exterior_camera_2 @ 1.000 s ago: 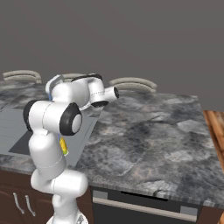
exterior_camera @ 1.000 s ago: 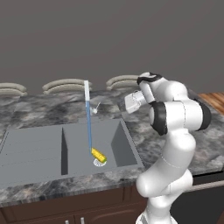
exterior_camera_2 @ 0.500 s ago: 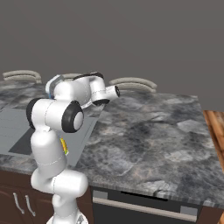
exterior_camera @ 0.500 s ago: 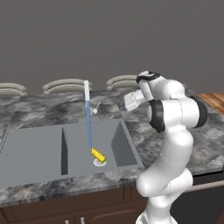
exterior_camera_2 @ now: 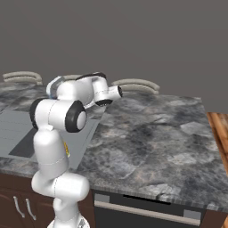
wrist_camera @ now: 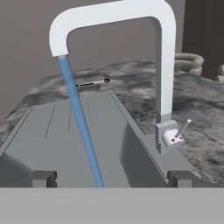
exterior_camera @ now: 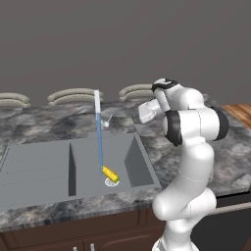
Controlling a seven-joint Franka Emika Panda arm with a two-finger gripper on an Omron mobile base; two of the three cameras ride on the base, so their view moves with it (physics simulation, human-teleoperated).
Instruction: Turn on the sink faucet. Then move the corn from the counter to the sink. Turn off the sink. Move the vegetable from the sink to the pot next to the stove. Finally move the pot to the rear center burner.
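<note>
Hand view: I see gripper (wrist_camera: pixel 111 177) fingers apart, empty, short of faucet (wrist_camera: pixel 162 65).
Water: running into sink (exterior_camera: pixel 44 162).
Corn (exterior_camera: pixel 111 174): on sink drain.

Grey, black and white marbled stone counter (exterior_camera: pixel 44 122) carries flat grey one-basin sink (exterior_camera: pixel 39 169); pale upright faucet (exterior_camera: pixel 97 105) stands behind.
</note>
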